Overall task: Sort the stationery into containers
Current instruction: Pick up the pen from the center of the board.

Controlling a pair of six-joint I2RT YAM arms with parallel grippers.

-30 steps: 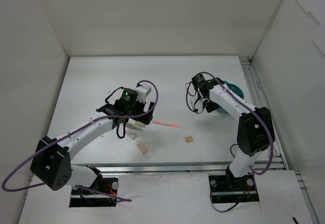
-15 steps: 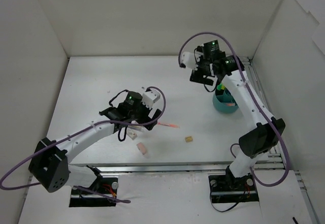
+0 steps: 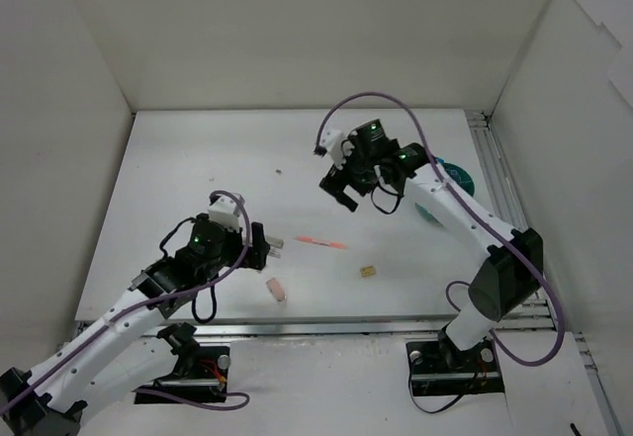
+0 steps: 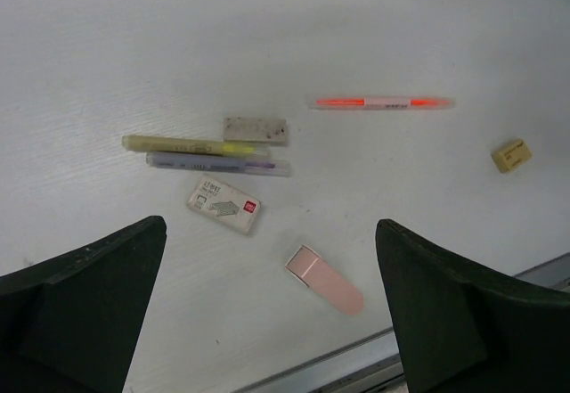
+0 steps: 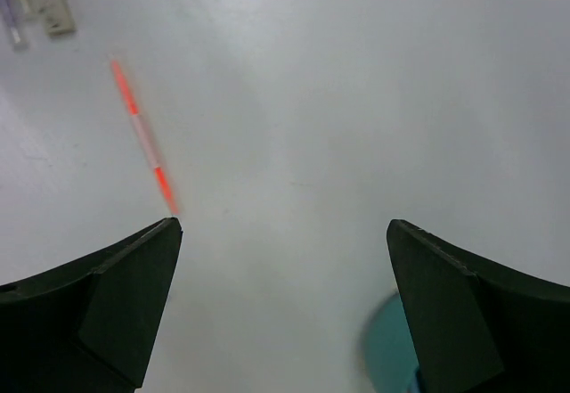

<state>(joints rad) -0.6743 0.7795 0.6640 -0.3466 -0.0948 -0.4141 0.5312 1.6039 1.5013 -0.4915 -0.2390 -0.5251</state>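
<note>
My left gripper [image 3: 259,248] is open and empty, high above a cluster of stationery. In the left wrist view [image 4: 276,339] it looks down on a pink eraser [image 4: 325,280], a small staples box [image 4: 224,206], a yellow pen [image 4: 196,146], a clear bluish pen [image 4: 218,163] and a grey eraser [image 4: 256,129]. A pink-orange pen [image 3: 321,243] and a tan cube [image 3: 368,271] lie mid-table. My right gripper [image 3: 339,184] is open and empty above bare table [image 5: 285,322], between the pen [image 5: 142,139] and the teal tub [image 3: 453,173], which my right arm partly hides.
White walls enclose the table on three sides. A metal rail [image 3: 495,174] runs along the right edge, just beyond the tub. The pink eraser [image 3: 278,289] lies close to the table's near edge. A tiny dark speck [image 3: 279,171] lies at the back.
My left arm has pulled back toward the near left. My right gripper has swung from beside the tub to the left, over the middle of the table.
</note>
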